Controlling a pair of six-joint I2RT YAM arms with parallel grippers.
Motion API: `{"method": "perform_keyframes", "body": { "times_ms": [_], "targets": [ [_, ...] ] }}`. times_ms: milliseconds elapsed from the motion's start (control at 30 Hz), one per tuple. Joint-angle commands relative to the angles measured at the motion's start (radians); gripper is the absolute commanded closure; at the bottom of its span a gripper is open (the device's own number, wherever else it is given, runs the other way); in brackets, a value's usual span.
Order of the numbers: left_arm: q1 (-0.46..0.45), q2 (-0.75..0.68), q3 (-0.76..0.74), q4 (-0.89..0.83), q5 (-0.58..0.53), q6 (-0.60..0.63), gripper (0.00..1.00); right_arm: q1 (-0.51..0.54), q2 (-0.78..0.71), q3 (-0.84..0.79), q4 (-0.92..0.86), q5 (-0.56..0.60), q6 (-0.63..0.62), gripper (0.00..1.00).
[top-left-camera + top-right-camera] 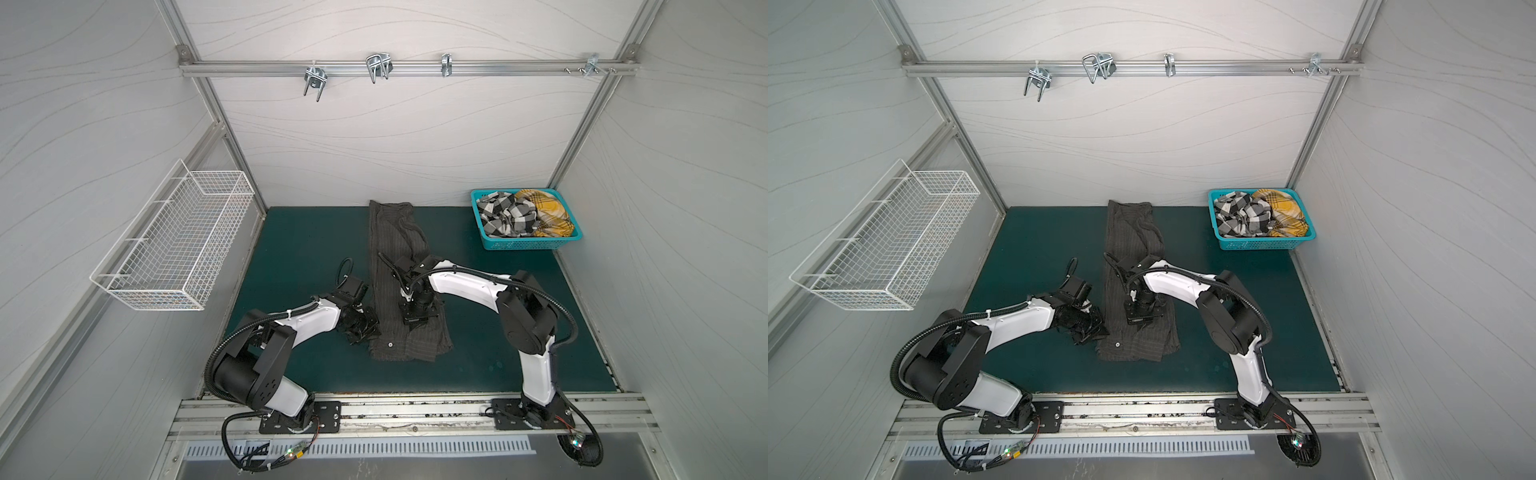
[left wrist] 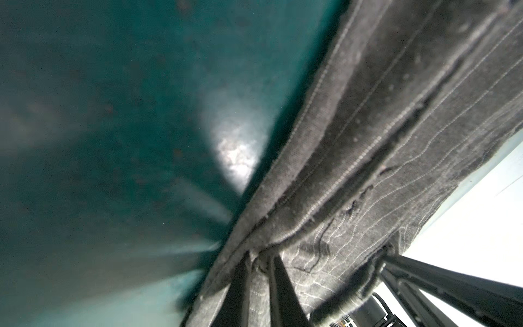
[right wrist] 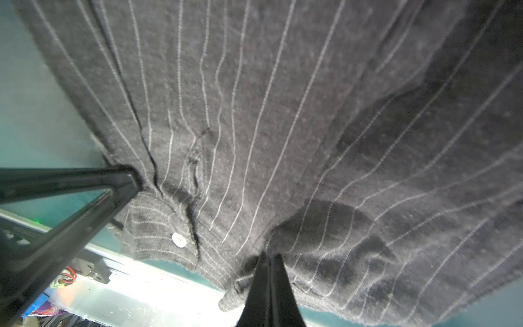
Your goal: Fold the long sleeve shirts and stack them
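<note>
Charcoal pinstriped shirt (image 1: 392, 237) lies on the green mat (image 1: 299, 249) as a long narrow strip, its sides already turned in. It runs from the two pincers away towards the back wall, so most of its length is beyond them.

The left pincer (image 2: 260, 254) is clamped on the shirt's seamed side edge, with cloth bunched between its fingers (image 2: 280, 286). In both top views it comes in low from the outer side, at the near end of the strip. The right pincer (image 3: 270, 260) points down onto the same near end, just beside its partner. Its jaws are pressed together on a small tuck of cloth, and pinstripes fan out from the pinch. A pale button (image 3: 179, 239) sits between the two grips.

Holding the near end at two spots at once suggests a lengthwise fold: lifted together, the near end can be carried over the far end without the turned-in sides spilling open. That is a judgement, not something shown.

Well beyond the right pincer and to its outer side, the teal basket (image 1: 523, 243) holds the crumpled checked shirt (image 1: 505, 216) and the yellow plaid shirt (image 1: 544, 212), both not yet folded.
</note>
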Motion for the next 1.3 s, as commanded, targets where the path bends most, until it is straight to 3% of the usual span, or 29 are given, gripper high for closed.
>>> {"method": "perform_keyframes", "body": {
  "times_ms": [0,100,267,333,433,533,667,800,900,1267],
  "targets": [
    [-0.006,-0.012,-0.012,-0.076,-0.027,0.001,0.81,-0.007,0.048,0.015,0.003,-0.01,-0.002,0.84],
    [-0.006,-0.023,0.001,-0.099,-0.031,0.013,0.75,-0.007,0.011,0.02,-0.012,0.0,-0.013,0.62],
    [-0.006,-0.104,0.066,-0.195,-0.047,0.071,0.68,-0.01,-0.12,0.038,-0.082,0.047,-0.053,0.47],
    [-0.005,-0.169,0.104,-0.243,-0.053,0.109,0.65,-0.017,-0.195,0.033,-0.113,0.065,-0.069,0.36],
    [-0.005,-0.28,0.153,-0.323,-0.105,0.175,0.57,-0.078,-0.31,-0.025,-0.125,0.059,-0.079,0.34],
    [0.02,-0.357,0.173,-0.418,-0.213,0.217,0.43,-0.211,-0.426,-0.138,-0.089,-0.014,-0.083,0.33],
    [0.155,-0.321,0.13,-0.409,-0.018,0.231,0.39,-0.405,-0.498,-0.296,-0.035,-0.178,-0.121,0.37],
    [0.18,-0.239,0.103,-0.367,0.079,0.247,0.38,-0.529,-0.505,-0.408,0.016,-0.314,-0.172,0.41],
    [0.18,-0.188,0.079,-0.321,0.118,0.234,0.3,-0.536,-0.484,-0.448,0.069,-0.377,-0.146,0.41],
    [0.178,-0.072,-0.029,-0.204,0.164,0.179,0.36,-0.435,-0.364,-0.56,0.236,-0.397,-0.062,0.39]
  ]
}}
